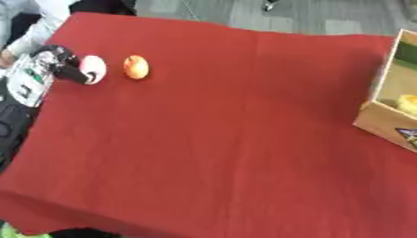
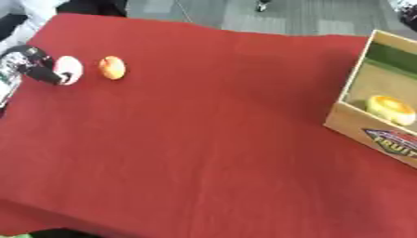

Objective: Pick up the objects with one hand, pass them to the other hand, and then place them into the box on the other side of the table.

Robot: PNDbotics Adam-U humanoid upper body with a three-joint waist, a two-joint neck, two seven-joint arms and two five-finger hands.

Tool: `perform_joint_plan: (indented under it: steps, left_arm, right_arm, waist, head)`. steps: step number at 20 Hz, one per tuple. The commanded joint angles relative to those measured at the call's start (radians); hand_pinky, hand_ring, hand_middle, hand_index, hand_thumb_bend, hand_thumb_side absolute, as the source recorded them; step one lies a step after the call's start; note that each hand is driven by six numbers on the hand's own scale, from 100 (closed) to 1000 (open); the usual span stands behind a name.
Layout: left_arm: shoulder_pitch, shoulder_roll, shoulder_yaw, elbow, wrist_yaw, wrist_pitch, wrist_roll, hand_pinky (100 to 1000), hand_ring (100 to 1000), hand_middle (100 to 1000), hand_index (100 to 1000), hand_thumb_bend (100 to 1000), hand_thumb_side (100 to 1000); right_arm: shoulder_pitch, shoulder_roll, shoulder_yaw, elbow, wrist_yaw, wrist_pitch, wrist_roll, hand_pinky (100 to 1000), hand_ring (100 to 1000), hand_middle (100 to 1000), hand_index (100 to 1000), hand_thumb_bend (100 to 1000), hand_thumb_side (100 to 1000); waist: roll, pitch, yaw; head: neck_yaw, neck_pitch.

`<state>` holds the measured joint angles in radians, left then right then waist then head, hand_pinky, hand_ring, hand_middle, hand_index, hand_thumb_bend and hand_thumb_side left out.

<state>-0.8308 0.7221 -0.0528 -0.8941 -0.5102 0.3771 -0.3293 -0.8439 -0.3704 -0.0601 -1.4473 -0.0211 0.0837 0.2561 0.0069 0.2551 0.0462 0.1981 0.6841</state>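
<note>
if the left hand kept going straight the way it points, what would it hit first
The left hand points right, its fingers already at the pale pink fruit. Past that, the orange fruit likely comes next, though depth is unclear.

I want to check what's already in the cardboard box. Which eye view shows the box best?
The right eye view: the cardboard box shows its near wall, its open inside and a yellow round item lying in it. The left eye view cuts the box off at the picture's right edge, with only part of the yellow item showing.
</note>
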Motion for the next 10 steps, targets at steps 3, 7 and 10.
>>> perform_joint_plan:
  steps: [3, 7, 10]
  left_arm:
    - [0.011, 0.085, -0.031, -0.141, 0.007, -0.056, -0.017, 750, 618, 557, 500, 284, 100]
    - [0.040, 0.103, -0.039, -0.240, 0.023, -0.087, -0.022, 744, 603, 544, 498, 279, 100]
    - [0.060, 0.109, -0.046, -0.312, 0.048, -0.107, -0.014, 734, 585, 532, 495, 270, 100]
  right_arm:
    - [-0.013, -0.018, -0.001, -0.014, -0.008, 0.000, -0.001, 1000, 1000, 753, 842, 100, 417]
    - [-0.015, -0.018, 0.005, -0.020, -0.017, -0.001, 0.002, 1000, 1000, 759, 841, 100, 404]
    - [-0.022, -0.012, 0.013, -0.028, -0.024, -0.003, 0.007, 1000, 1000, 762, 842, 100, 382]
  waist:
    - [0.003, -0.029, 0.002]
    - [0.003, -0.036, 0.005]
    - [0.002, -0.039, 0.006]
  head:
    - [-0.020, 0.004]
    - [-0.039, -0.003]
    - [-0.061, -0.006]
